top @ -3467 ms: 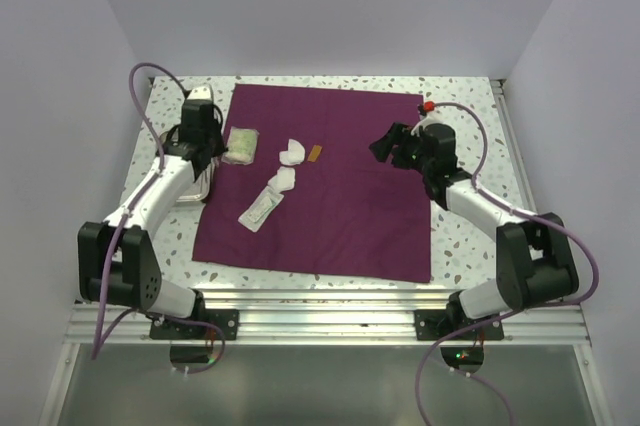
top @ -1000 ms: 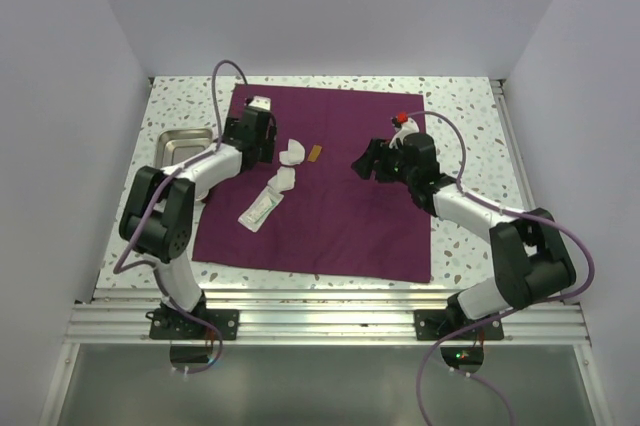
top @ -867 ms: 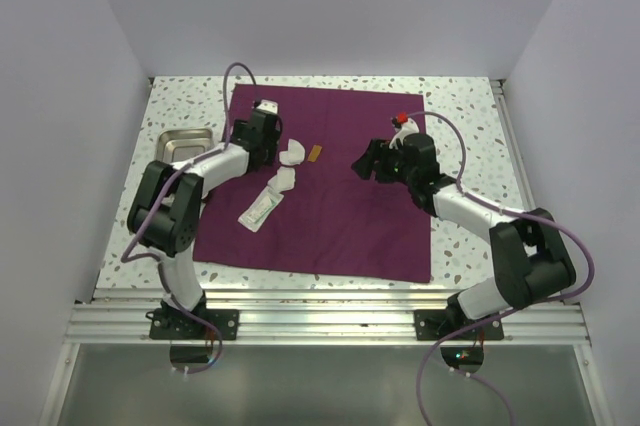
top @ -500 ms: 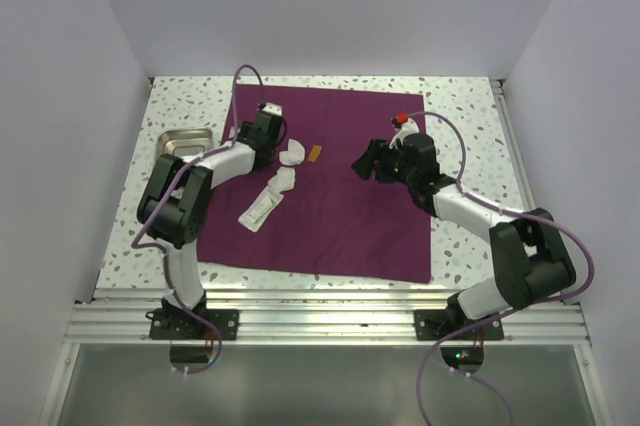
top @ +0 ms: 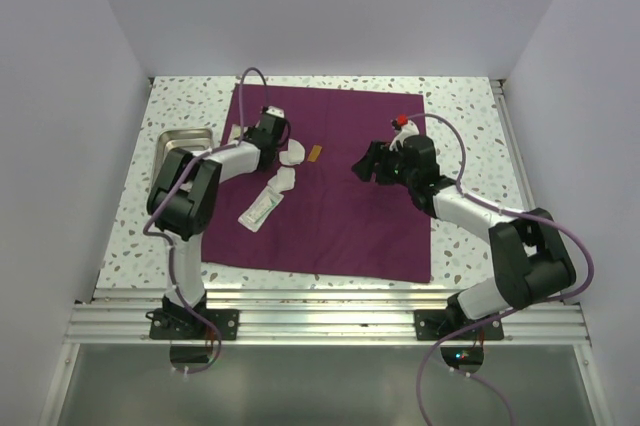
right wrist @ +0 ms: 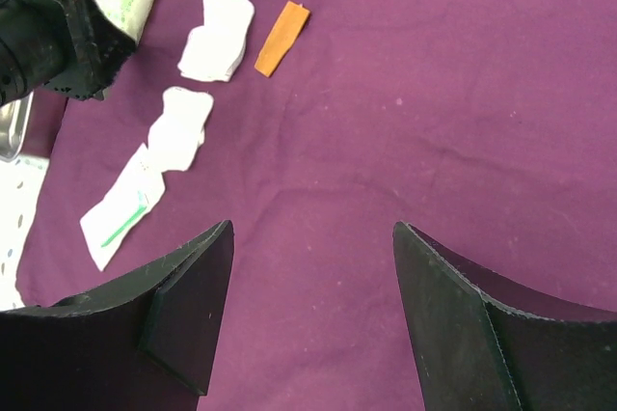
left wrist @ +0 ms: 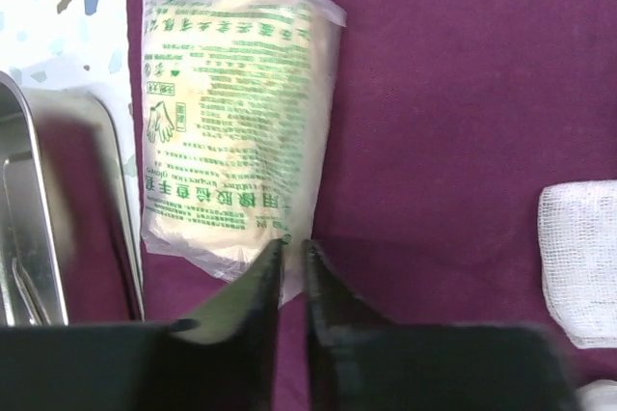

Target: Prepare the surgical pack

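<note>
A speckled white tabletop point(top: 470, 106) is spreading across mid-frame, pale walls point(top: 330, 6) rising above, aluminium rails point(top: 330, 321) running along the bottom.

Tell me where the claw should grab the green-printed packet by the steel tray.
Pinch the glove packet at its thin film margin on the short end nearest the left claw, coming down from above at that end. It lies flat, mostly on the purple cloth. Its middle bulges and would probably slip, and the steel tray crowds one long side.
</note>
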Tool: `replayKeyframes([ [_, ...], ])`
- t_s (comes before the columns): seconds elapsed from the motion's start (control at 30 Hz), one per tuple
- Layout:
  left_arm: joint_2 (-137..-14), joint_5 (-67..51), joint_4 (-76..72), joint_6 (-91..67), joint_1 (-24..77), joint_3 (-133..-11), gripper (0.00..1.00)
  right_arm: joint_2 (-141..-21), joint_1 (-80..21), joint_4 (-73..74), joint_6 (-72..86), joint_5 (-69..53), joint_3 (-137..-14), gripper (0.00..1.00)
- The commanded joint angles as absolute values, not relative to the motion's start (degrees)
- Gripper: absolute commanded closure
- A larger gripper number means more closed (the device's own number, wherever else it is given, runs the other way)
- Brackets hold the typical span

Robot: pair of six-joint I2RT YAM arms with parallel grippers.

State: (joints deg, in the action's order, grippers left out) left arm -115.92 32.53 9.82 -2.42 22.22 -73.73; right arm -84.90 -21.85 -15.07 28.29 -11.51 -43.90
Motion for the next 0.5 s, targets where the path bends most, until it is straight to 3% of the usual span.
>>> replayKeyframes([
  [0.0, -116.5, 34.4, 7.6, -2.3, 22.4, -75.5, 0.88, -84.2, -22.1, -17.4, 27.7, -11.4, -43.5, 0.30],
  [0.03, -116.1, 34.6, 7.6, -2.4, 22.4, -75.5, 1.00, -84.3, -22.0, -17.5, 27.7, -11.4, -43.4, 0.30],
  [0.47, -99.2, 27.9, 9.0, -5.6, 22.5, -70.3, 1.00, -84.5, -22.0, -18.2, 27.8, -11.7, -42.8, 0.30],
])
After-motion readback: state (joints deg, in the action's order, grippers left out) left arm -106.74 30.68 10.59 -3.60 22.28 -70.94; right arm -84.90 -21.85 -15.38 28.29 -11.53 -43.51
